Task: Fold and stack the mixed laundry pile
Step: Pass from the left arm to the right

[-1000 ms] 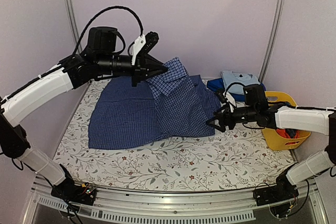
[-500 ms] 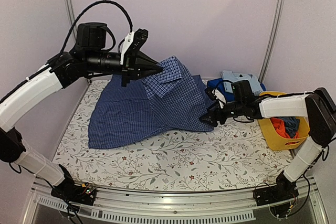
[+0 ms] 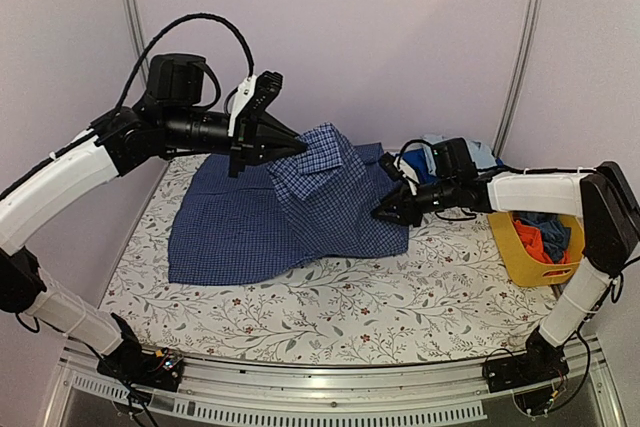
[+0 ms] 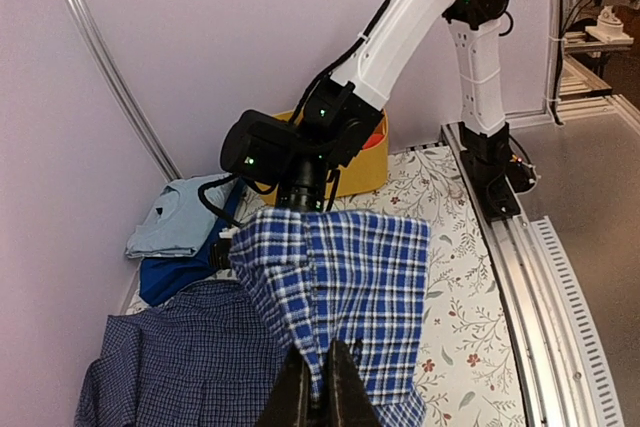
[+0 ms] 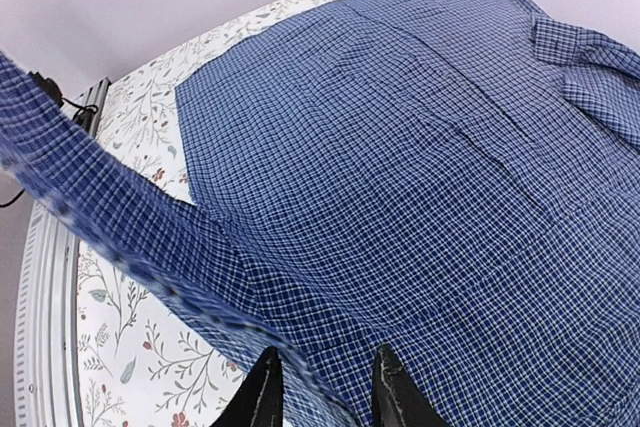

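Top external view: the left arm rises from its base at 7 o'clock, bends high at the elbow and runs level toward the table's centre. The left gripper (image 3: 293, 144) hangs at about 11 o'clock, its jaws closed tight on a fold of the blue check shirt (image 3: 260, 222). That fold is raised into a peak. The rest of the shirt lies spread on the floral table (image 3: 330, 322), from the centre out to 9 o'clock.

The right arm stretches from 5 o'clock up and across, forearm nearly level, wrist pointing toward 9 o'clock. The right gripper (image 3: 384, 213) sits low at the shirt's 3 o'clock edge.

In the right wrist view its fingers (image 5: 262, 392) stand part way apart, with the shirt's hem running between them. Whether the pads press the cloth cannot be told.

In the left wrist view the fingers (image 4: 295, 392) meet on the checked cloth.

A yellow basket (image 3: 520, 262) at 3 o'clock holds a red-orange cloth piece (image 3: 530, 240). A light blue folded garment (image 4: 180, 217) lies at 1 o'clock.
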Available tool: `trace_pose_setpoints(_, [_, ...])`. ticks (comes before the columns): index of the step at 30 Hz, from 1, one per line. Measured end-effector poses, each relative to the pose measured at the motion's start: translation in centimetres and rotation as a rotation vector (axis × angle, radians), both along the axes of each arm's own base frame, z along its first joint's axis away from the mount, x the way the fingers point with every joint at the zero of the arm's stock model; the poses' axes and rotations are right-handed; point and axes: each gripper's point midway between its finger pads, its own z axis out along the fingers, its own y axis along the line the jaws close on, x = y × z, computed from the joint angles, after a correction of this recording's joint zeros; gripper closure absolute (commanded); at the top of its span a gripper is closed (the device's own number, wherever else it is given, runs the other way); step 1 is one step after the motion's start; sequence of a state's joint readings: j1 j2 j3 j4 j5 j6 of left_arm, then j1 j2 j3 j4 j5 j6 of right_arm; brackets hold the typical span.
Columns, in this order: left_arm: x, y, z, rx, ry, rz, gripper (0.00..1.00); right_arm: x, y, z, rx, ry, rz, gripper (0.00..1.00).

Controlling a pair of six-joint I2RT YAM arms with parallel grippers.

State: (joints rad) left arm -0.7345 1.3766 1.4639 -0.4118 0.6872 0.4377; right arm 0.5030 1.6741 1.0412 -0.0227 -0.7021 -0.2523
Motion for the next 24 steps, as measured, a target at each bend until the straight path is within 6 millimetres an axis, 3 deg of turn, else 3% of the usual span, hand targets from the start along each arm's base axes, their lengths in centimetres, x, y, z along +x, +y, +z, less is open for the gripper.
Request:
trace_pose_setpoints(2, [0.1,0.0,-0.2,0.003,-0.001,0.005,0.98,-0.4,0.2,0.0,-0.003,0.008,0.017,0.42])
trace_pose_setpoints(3, [0.2,0.0,-0.3,0.006,-0.002,0.009,0.98,-0.6,0.2,-0.1,-0.006,0.014,0.023,0.35])
trace_pose_setpoints(5, [0.3,0.1,-0.4,0.010,-0.003,0.016,0.98,-1.0,0.2,-0.4,-0.016,0.029,0.033,0.33])
trace_pose_setpoints(11, [0.5,0.2,-0.5,0.020,-0.021,0.029,0.98,-2.1,0.5,-0.6,-0.031,0.019,0.078,0.60])
trace_pose_setpoints(13, [0.6,0.2,-0.7,0.028,-0.023,0.032,0.96,-2.3,0.5,-0.7,-0.036,0.015,0.087,0.74])
trace_pose_setpoints(15, [0.6,0.3,-0.8,0.033,-0.025,0.033,0.94,-2.3,0.5,-0.7,-0.037,0.016,0.090,0.97])
trace_pose_setpoints(24, [-1.0,0.5,-1.1,0.066,-0.050,0.034,0.90,-1.5,0.4,-1.6,-0.062,0.069,0.052,1.00])
